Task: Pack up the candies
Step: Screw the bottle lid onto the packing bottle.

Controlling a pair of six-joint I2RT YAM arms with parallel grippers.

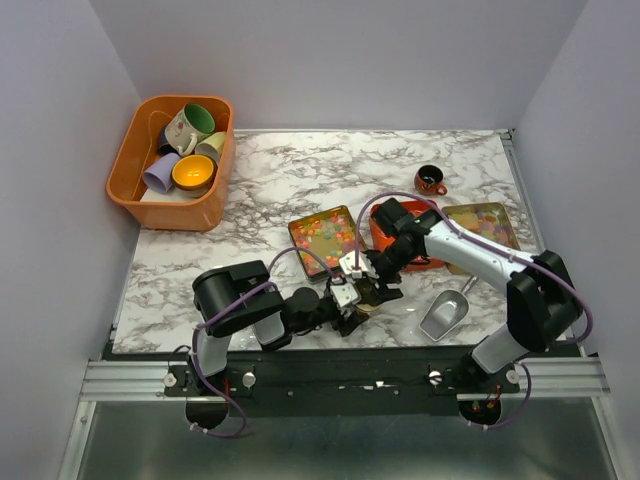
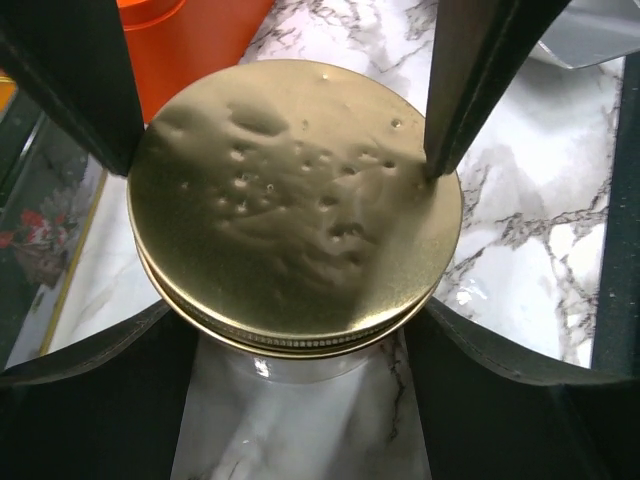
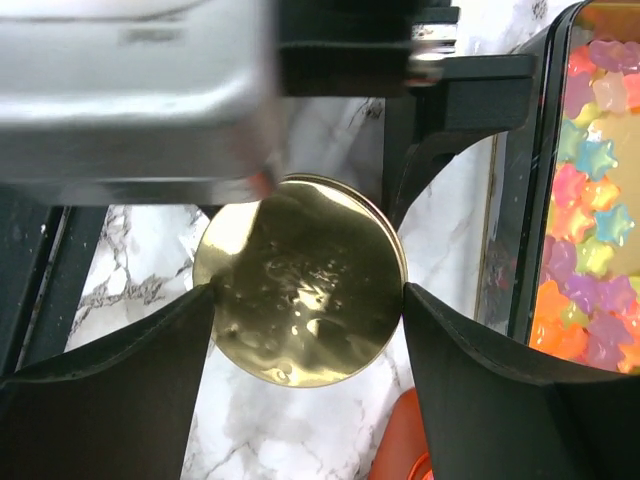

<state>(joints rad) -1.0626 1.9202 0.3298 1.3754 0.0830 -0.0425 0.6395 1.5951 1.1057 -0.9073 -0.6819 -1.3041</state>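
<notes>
**Lid not yet gripped, jar braced, candies waiting alongside**

The right gripper (image 3: 306, 290) is set wide, with both fingers around the rim of the gold lid (image 2: 290, 200). The left gripper (image 2: 295, 312) is spread wide around the glass jar (image 2: 290, 365) beneath. The jar appears to be clamped, though contact is half hidden by the lid. If the lid is turned while the jar is loosely held, the jar could be spun or toppled and the tray (image 3: 528, 200) knocked. The candies (image 3: 592, 200) are seen in that tray at the right edge of the right wrist frame, just beside the jar and untouched by either gripper.

Jar body (image 2: 300, 368) mostly hidden under gold lid (image 2: 295, 200); candies (image 3: 590, 200) cropped at right edge.
</notes>
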